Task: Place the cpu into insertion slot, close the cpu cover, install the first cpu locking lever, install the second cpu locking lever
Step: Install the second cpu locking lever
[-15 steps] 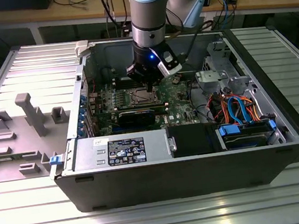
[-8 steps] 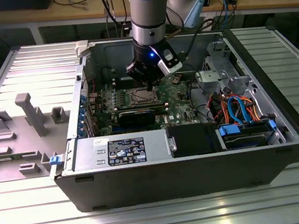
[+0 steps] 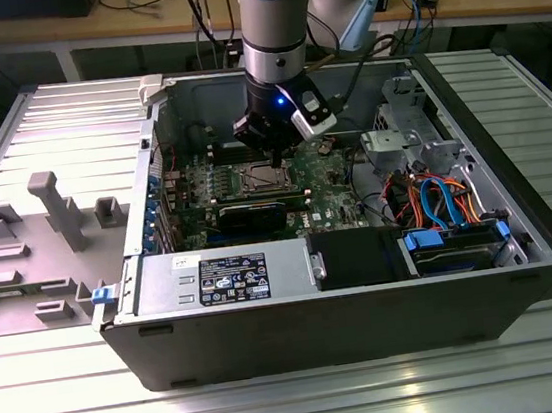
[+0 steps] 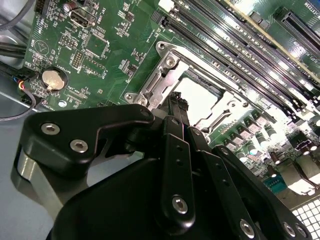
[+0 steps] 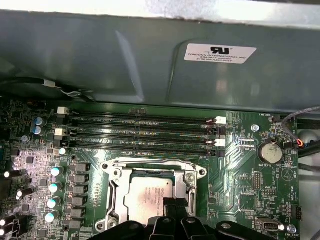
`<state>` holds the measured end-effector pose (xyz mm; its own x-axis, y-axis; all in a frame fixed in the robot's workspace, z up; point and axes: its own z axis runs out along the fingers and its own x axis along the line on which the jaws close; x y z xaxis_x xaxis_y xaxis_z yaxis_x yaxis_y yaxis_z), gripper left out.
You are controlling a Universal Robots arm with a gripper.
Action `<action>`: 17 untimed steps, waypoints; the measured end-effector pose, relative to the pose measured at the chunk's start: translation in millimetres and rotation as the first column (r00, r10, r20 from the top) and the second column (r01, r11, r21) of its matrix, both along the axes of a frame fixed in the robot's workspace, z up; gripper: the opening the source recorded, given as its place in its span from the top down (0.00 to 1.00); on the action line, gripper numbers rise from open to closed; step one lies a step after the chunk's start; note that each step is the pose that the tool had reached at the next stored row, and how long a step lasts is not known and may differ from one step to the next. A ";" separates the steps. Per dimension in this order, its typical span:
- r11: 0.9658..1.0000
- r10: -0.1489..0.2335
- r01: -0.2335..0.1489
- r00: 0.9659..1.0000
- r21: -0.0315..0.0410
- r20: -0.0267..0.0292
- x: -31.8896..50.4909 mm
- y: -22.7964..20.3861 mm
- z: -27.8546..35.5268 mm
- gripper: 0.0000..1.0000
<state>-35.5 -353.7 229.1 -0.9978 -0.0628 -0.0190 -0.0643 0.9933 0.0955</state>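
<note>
- The cpu point(image 5: 152, 196) lies flat in the insertion slot point(image 5: 114, 172) on the green motherboard point(image 5: 240, 180), silver top facing up.
- The cpu cover point(image 4: 165, 75) frames the chip, seen in both wrist views.
- The gripper point(image 4: 179, 102) hangs just above the socket's edge, its jaws drawn narrow, tips close together with nothing between them.
- Long memory slots point(image 5: 140, 131) run beside the socket.
- In the exterior view, the open computer case point(image 3: 369, 306) rests on a ribbed metal table point(image 3: 281, 407).

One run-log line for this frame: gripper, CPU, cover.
gripper: fingers together, tips at socket edge | silver-grey square cpu: seated in insertion slot | thin silver metal cpu cover: down around chip
</note>
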 end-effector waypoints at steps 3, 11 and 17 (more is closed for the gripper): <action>1.000 0.000 0.000 1.000 0.000 0.000 0.0 -0.1 0.0 0.89; 1.000 0.000 0.000 1.000 -0.003 0.000 -0.2 -9.5 0.1 0.89; 0.999 0.000 0.000 1.000 -0.034 0.000 -0.7 -11.0 7.9 0.89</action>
<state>-36.2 -364.7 237.0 -0.9978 -0.0634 -0.0167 -0.0643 0.9960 0.0621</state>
